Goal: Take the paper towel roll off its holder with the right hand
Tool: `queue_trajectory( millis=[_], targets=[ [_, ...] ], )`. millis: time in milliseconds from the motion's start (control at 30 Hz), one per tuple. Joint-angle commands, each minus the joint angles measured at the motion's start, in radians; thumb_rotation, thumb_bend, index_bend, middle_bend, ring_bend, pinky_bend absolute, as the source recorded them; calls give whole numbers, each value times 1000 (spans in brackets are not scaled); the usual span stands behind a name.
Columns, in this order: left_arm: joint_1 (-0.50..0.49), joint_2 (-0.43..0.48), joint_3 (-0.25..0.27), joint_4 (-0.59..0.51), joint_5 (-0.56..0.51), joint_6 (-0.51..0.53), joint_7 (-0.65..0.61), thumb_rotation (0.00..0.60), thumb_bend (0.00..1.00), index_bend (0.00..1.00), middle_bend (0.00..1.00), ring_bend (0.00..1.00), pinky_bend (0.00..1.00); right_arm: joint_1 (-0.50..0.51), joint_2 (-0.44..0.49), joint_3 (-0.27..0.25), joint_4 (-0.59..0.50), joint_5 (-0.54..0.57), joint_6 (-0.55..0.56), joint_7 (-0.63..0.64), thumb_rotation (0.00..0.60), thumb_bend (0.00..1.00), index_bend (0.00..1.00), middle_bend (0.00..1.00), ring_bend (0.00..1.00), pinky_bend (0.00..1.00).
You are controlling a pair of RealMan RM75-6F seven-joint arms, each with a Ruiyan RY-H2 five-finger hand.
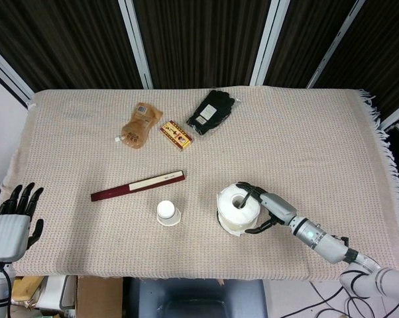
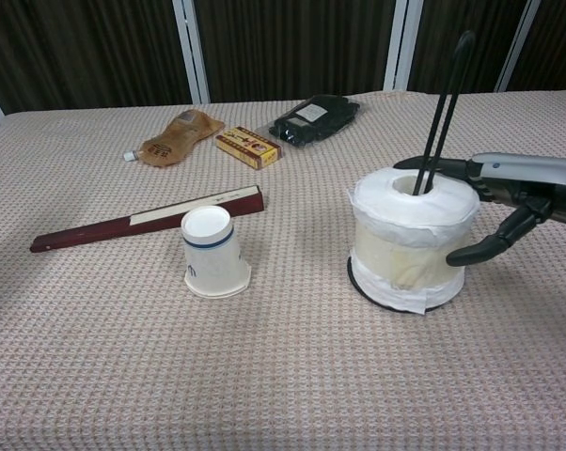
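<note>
The white paper towel roll (image 1: 238,209) (image 2: 410,240) stands on its black holder, whose thin upright rods (image 2: 448,103) rise through the core and whose base ring (image 2: 358,282) shows under it. My right hand (image 1: 269,211) (image 2: 509,193) wraps the roll from the right side: its fingers lie against the far upper edge and the thumb presses the near side. The roll leans slightly to the left on the holder. My left hand (image 1: 10,222) hangs off the table's left edge with fingers spread and nothing in it; the chest view does not show it.
An upside-down paper cup (image 1: 168,213) (image 2: 212,252) stands left of the roll, with a dark red flat stick (image 1: 138,185) (image 2: 142,221) behind it. At the back lie a brown pouch (image 1: 136,126), a small box (image 1: 176,134) and a black packet (image 1: 211,111).
</note>
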Motion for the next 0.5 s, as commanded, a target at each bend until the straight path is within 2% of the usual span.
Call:
queue_trajectory(
  millis=[33, 133, 233, 333, 500],
  targets=[
    [2, 0, 1, 3, -2, -1, -6, 600, 471, 127, 67, 39, 273, -25, -49, 21, 33, 39, 44, -38, 600, 31, 280, 331, 353, 314],
    [3, 0, 2, 8, -3, -2, -15, 600, 471, 129, 67, 39, 273, -43, -81, 37, 57, 63, 80, -59, 600, 31, 506, 479, 519, 444],
    [4, 0, 4, 11, -1, -4, -23, 600, 470, 131, 67, 39, 273, -59, -108, 56, 79, 82, 121, -90, 600, 32, 636, 572, 619, 550],
    [4, 0, 4, 14, 0, -5, -27, 600, 471, 131, 67, 39, 273, -67, -113, 69, 83, 93, 148, -113, 600, 38, 679, 605, 649, 585],
    [4, -1, 5, 17, 4, -5, -31, 600, 470, 133, 68, 39, 273, -74, -84, 94, 39, 106, 191, -141, 600, 43, 683, 609, 652, 588]
  ],
)
